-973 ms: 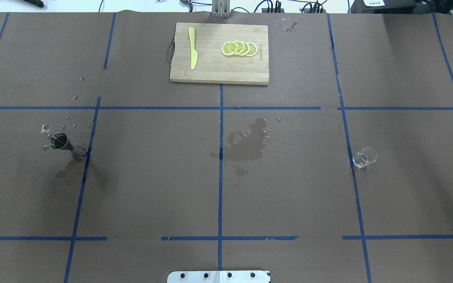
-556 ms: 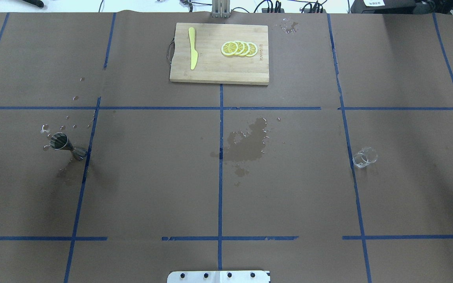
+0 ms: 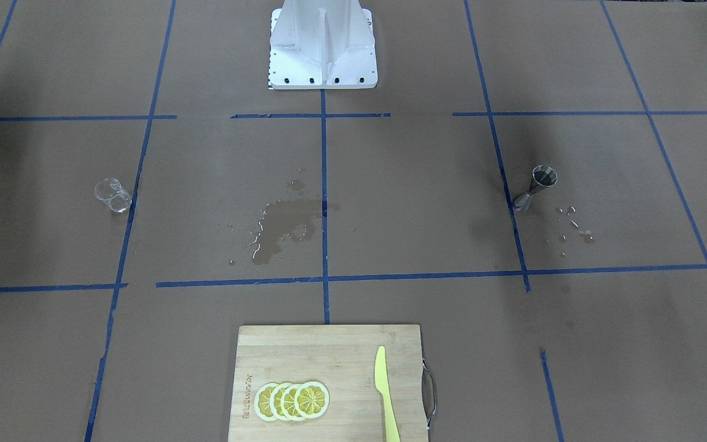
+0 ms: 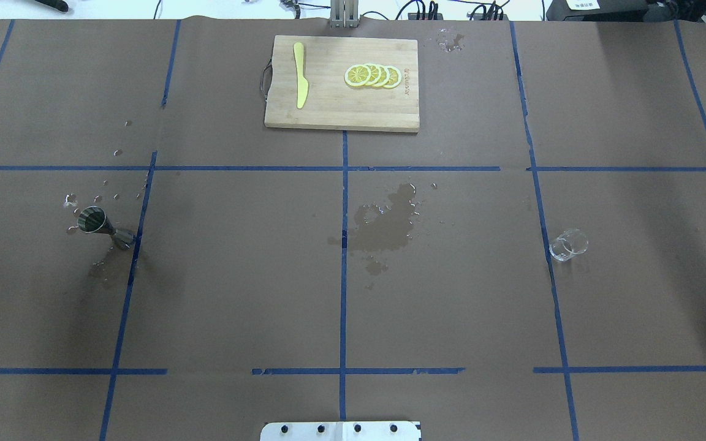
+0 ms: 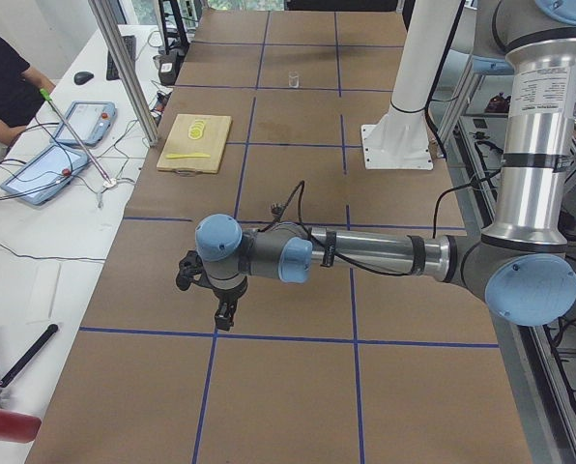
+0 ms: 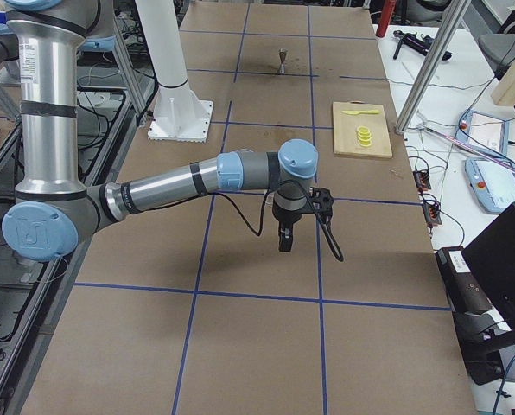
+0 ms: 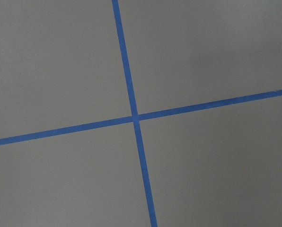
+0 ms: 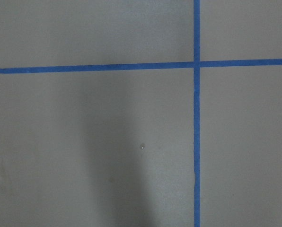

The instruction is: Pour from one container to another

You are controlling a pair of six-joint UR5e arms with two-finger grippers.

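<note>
Left gripper (image 5: pixel 224 314), right gripper (image 6: pixel 284 237): both open, hanging well apart from glass (image 4: pixel 569 245), risking toppling narrow-footed jigger (image 4: pixel 106 229) on approach.

L gripper (image 5: pixel 224 319) pts down over table (image 5: pixel 288 396).

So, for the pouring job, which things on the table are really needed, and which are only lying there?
For the job:
- metal jigger
- small clear glass

Just lying about:
- wooden cutting board
- yellow knife on the board
- lemon slices on the board
- wet patch
</note>
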